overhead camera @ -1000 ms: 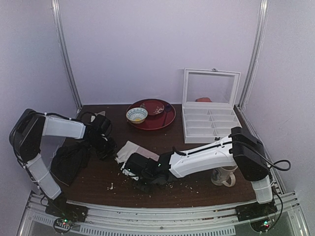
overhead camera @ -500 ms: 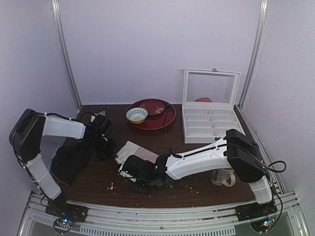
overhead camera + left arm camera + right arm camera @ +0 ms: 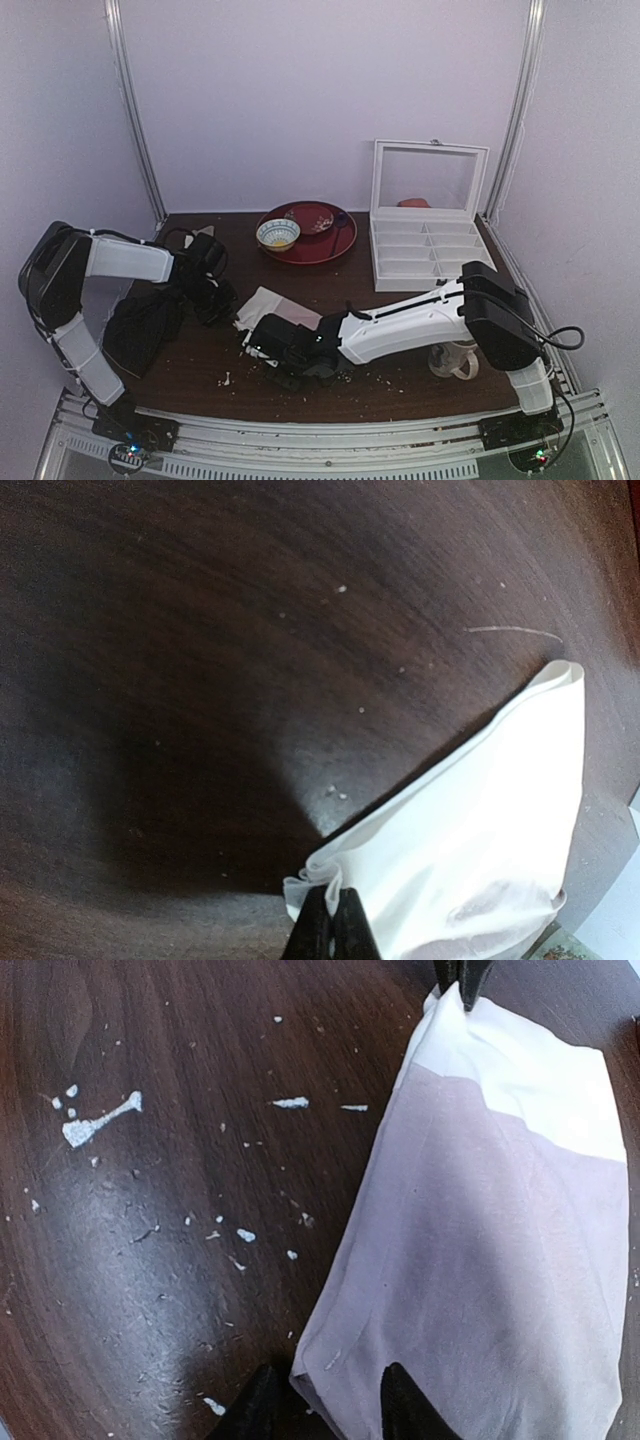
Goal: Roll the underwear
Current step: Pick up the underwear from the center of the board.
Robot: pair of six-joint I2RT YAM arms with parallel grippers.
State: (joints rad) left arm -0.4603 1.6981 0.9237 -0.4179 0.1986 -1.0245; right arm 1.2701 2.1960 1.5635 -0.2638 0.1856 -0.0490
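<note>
Left arm (image 3: 125, 260): elbow folded back at the far left, forearm reaching rightward, wrist angled down.
Left gripper (image 3: 332, 925): fingers pressed together, pinching a corner of the underwear (image 3: 480, 820).
Right arm (image 3: 410, 328): stretched across toward the left, forearm nearly level, wrist low.
Right gripper (image 3: 330, 1400): fingers spread apart, tips pointing down, straddling the underwear's edge.

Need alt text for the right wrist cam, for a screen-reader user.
Pale pink underwear lies on a dark wooden table, white waistband at the far end. The right arm's fingers stand open astride its near corner; the left arm's fingers pinch the waistband's far corner. White crumbs dot the table.
</note>
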